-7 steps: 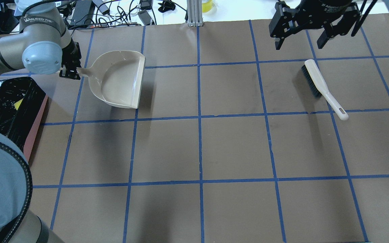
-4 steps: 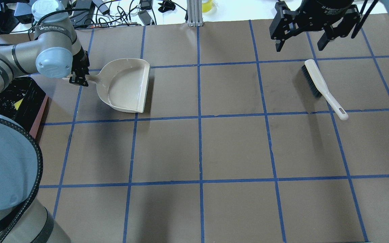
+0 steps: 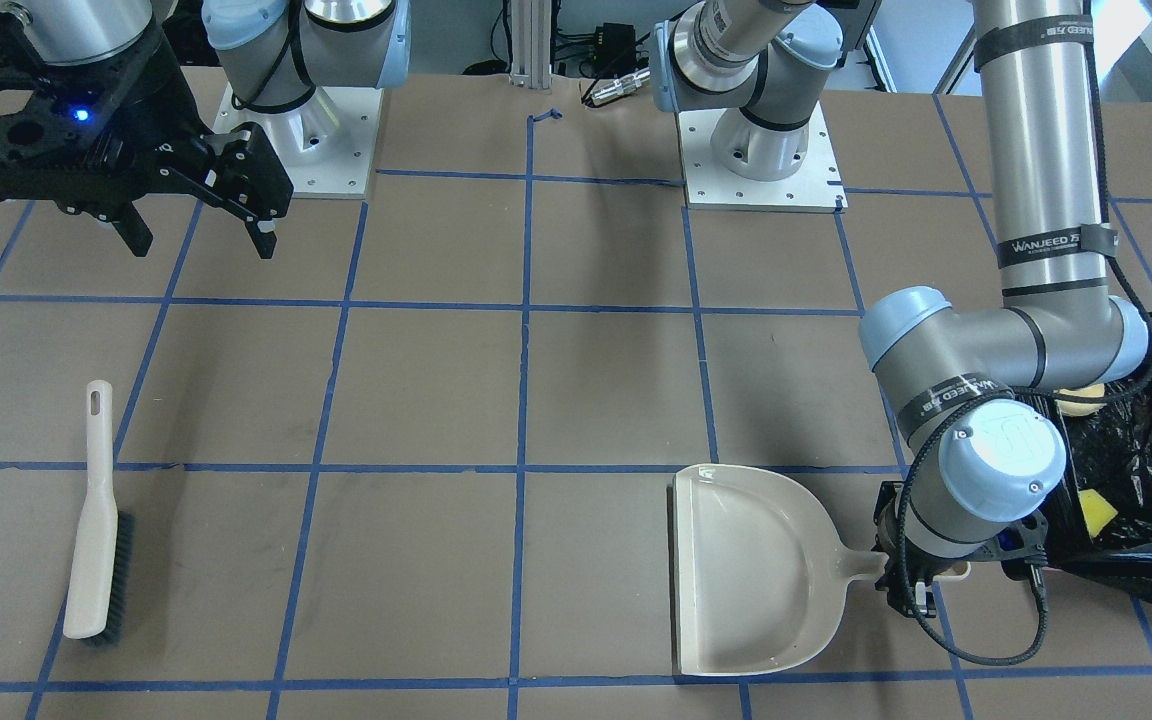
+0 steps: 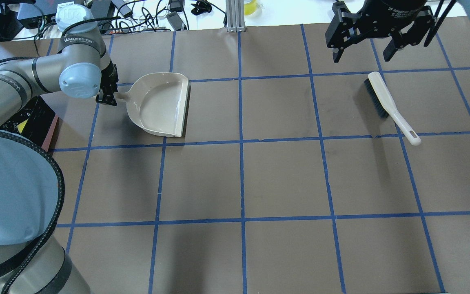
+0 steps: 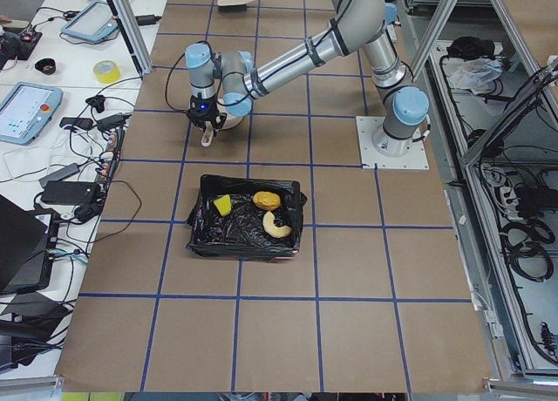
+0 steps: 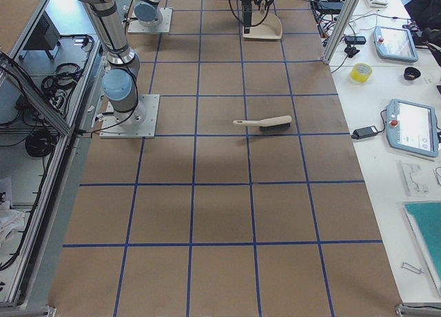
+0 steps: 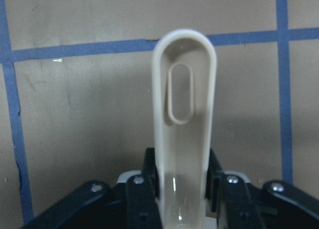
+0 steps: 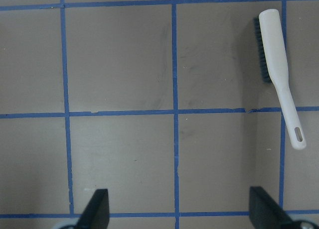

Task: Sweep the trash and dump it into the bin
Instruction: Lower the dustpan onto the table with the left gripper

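The bin, pink and lined with a black bag, stands at the table's left end. In it lie the yellow wedge, the bread roll and the croissant piece. The overhead view shows only the bin's edge and the wedge. My left gripper is shut on the handle of the beige dustpan, which is empty and level, low by the table to the right of the bin. My right gripper is open and empty, high above the brush.
The brush lies flat at the far right, bristles to the left, handle toward the robot. Cables and devices sit beyond the table's far edge. My left arm's elbow fills the overhead view's lower left.
My left arm has carried the dustpan to the right, away from the bin, and turned it level. The right gripper has hardly moved. The brush has not moved.
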Robot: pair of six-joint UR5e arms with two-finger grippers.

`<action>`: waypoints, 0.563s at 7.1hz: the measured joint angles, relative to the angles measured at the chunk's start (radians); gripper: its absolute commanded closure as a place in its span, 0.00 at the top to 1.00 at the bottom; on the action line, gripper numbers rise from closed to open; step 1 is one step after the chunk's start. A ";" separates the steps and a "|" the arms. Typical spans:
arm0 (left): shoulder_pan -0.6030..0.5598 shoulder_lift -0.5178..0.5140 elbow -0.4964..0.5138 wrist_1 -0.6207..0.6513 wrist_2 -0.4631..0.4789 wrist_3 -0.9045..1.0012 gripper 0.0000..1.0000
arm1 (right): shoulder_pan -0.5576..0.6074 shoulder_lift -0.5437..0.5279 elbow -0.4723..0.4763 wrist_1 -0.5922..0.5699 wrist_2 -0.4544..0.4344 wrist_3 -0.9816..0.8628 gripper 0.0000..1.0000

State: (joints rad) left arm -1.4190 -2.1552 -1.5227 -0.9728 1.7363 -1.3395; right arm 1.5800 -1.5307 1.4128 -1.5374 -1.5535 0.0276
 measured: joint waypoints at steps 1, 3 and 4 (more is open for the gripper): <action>-0.002 -0.001 0.000 0.009 0.000 0.007 0.00 | 0.000 0.001 0.000 0.000 0.001 0.000 1.00; -0.003 -0.004 0.001 0.023 0.000 0.010 0.00 | 0.000 0.001 0.000 0.003 -0.006 -0.001 1.00; -0.003 -0.006 0.001 0.025 0.000 0.005 0.00 | 0.000 0.000 0.001 0.003 -0.010 -0.002 1.00</action>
State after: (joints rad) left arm -1.4219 -2.1610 -1.5218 -0.9478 1.7362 -1.3341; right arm 1.5800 -1.5307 1.4138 -1.5343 -1.5635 0.0252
